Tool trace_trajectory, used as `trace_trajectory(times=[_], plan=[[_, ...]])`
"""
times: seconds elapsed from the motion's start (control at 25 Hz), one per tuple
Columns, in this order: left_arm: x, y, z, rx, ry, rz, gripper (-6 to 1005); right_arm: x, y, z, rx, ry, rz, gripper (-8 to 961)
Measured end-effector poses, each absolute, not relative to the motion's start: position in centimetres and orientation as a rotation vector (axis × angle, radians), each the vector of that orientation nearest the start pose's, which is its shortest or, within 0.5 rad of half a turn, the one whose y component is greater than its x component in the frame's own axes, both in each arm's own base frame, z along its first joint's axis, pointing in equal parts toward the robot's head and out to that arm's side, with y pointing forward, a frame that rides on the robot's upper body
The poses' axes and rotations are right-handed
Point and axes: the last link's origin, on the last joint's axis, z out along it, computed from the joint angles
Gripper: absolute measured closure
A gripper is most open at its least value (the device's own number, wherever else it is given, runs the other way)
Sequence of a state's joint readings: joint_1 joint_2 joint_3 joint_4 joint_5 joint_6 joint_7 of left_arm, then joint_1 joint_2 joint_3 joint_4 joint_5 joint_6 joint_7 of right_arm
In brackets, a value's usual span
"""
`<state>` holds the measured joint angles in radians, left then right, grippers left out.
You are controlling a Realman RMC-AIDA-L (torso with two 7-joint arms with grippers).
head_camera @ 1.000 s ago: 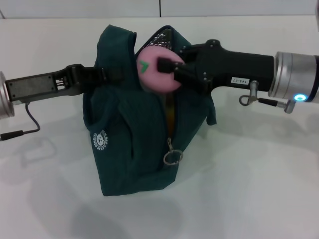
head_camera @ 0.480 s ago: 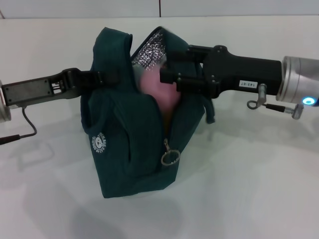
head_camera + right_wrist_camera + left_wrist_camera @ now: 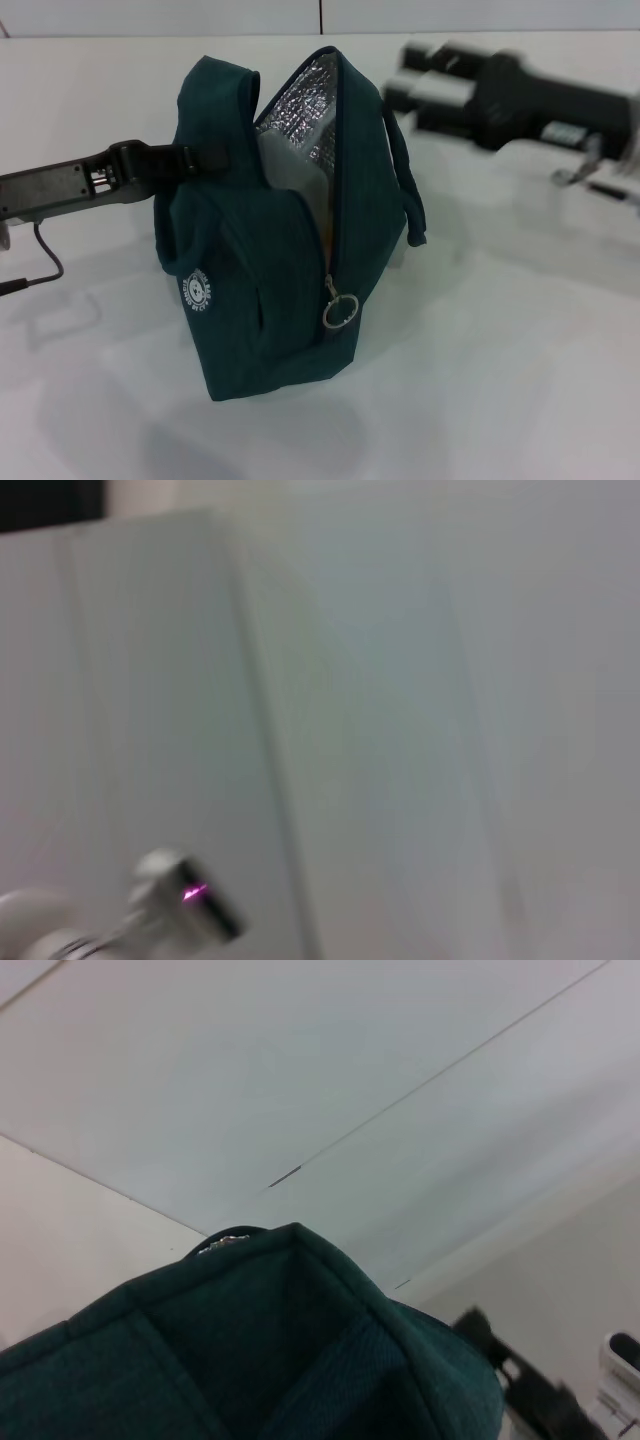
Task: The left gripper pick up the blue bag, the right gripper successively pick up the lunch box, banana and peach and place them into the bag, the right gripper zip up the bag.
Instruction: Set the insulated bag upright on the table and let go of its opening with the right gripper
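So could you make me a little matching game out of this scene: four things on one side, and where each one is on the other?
Things:
1. left pincer
2. right pincer
3. ring zip pull
4. round white logo

Places:
A. hanging at the low end of the open zip
B. low on the side panel facing the robot's left
C. gripping the upper left side of the blue bag
D. in the air on the robot's right, clear of the bag

Pairs: 1-C, 2-D, 3-A, 4-B
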<state>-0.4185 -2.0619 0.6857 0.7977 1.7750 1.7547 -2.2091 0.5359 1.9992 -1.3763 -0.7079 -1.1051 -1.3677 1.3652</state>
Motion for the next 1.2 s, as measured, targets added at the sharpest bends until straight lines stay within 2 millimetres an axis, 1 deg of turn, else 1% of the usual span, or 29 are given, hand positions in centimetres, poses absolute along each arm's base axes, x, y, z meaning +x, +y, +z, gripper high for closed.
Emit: trace_trajectory(times=[0.04, 0.12, 0.2, 0.32, 0.36, 0.44, 0.52, 0.64, 0.72, 0.84, 1.04, 1.2], plan=[[-25.3, 30.7, 4.8, -2.437, -1.625, -1.160, 955, 17.1, 36.2, 0.8, -2.587, 0.424, 1.200, 291], [-25.5, 30.6, 4.8, -2.432, -1.629, -1.159, 955, 18.1, 36.7, 1.8, -2.539, 0.441, 1.184, 292], [-25.6, 30.5, 4.8, -2.429, -1.631, -1.159, 955, 19.5, 37.2, 2.5, -2.489, 0.478, 1.139, 292], [-25.6, 30.5, 4.8, -2.427, -1.632, -1.159, 955, 21.4, 37.8, 2.5, -2.445, 0.538, 1.033, 293], [-25.6, 30.5, 4.8, -2.427, -1.633, -1.160, 955, 21.8, 37.8, 2.3, -2.443, 0.550, 1.005, 294], [-25.6, 30.4, 4.7, -2.427, -1.634, -1.162, 955, 22.6, 38.1, 1.4, -2.449, 0.572, 0.905, 294], [-25.6, 30.4, 4.7, -2.427, -1.635, -1.163, 955, 22.7, 38.3, 0.4, -2.466, 0.567, 0.841, 295], [-25.5, 30.4, 4.6, -2.431, -1.636, -1.163, 955, 22.0, 38.7, -1.3, -2.510, 0.524, 0.752, 296], [-25.4, 30.5, 4.5, -2.433, -1.635, -1.165, 955, 21.5, 38.9, -2.1, -2.536, 0.508, 0.727, 296], [-25.4, 30.5, 4.5, -2.434, -1.635, -1.166, 955, 20.9, 39.2, -2.5, -2.558, 0.488, 0.717, 297], [-25.3, 30.5, 4.4, -2.437, -1.636, -1.166, 954, 19.8, 39.8, -2.7, -2.572, 0.458, 0.720, 299], [-25.2, 30.5, 4.3, -2.441, -1.637, -1.165, 954, 19.3, 40.1, -2.9, -2.576, 0.446, 0.716, 300]])
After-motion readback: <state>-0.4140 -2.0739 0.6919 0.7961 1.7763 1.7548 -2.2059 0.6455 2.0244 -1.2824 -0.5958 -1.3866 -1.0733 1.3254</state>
